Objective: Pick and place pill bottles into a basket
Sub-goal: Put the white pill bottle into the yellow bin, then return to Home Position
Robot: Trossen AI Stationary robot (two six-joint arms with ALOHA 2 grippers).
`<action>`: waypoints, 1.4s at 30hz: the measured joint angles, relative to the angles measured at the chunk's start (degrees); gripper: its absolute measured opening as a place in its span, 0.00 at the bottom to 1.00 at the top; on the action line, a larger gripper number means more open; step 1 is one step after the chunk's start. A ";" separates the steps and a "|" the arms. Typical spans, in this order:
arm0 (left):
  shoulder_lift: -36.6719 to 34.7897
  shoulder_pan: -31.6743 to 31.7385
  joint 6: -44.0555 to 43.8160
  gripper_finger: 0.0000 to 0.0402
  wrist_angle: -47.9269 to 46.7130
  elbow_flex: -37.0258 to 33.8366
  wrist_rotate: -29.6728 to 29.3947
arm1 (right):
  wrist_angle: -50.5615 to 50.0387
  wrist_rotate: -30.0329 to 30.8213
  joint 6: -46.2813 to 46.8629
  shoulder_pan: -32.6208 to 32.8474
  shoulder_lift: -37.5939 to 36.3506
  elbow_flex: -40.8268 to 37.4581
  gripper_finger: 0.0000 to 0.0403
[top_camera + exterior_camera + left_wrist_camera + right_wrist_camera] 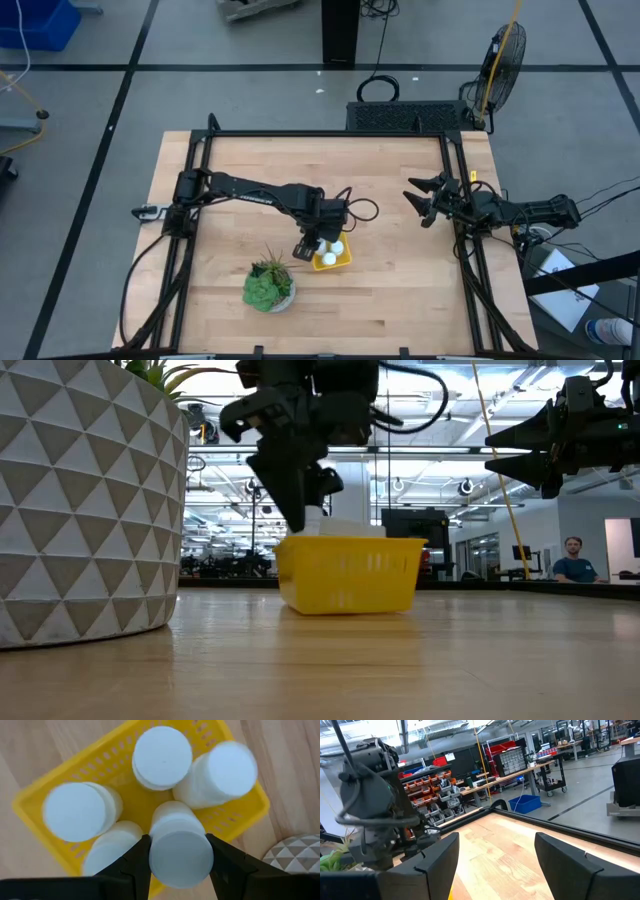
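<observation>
The yellow basket [333, 259] stands on the table near its middle; it also shows in the low view [350, 575] and the left wrist view [40, 815]. Several white pill bottles stand in it, among them three [162, 755] [220, 775] [80, 812]. My left gripper [180, 865] is right above the basket, pointing down, shut on one more pill bottle [180, 847]. My right gripper [415, 203] is open and empty in the air near the table's right edge. My left gripper pinches the pill bottle's upper end [152, 855] between its two fingers, one on each side of the cap. The fingers come from above, pointing down. The bottle is upright, its lower part among the other bottles in the basket; whether it stands on the basket's floor is hidden.
A green plant in a white patterned pot [268, 290] stands close to the basket's near left side; it also shows in the low view [80, 510]. A black frame [330, 133] runs around the table. A person [574, 560] sits in the room beyond.
</observation>
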 joint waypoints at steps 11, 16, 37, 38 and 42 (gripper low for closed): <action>0.01 0.00 -0.56 0.40 2.04 -2.68 0.44 | 0.00 0.00 -0.02 0.00 0.00 -0.02 0.62; 0.00 0.00 -0.67 0.40 2.09 -2.68 0.23 | 0.00 0.00 -0.02 -0.01 0.01 -0.02 0.62; -0.25 -2.36 -6.74 0.78 4.80 -2.68 -3.29 | -0.02 0.00 -0.07 -0.01 0.00 0.00 0.62; -0.55 -2.36 -7.69 0.78 4.85 -2.68 -3.29 | -0.02 0.00 -0.07 -0.01 0.01 0.00 0.62; -2.31 -2.43 -11.16 0.77 5.37 -1.29 -3.25 | -0.02 0.01 -0.28 -0.01 0.02 0.00 0.62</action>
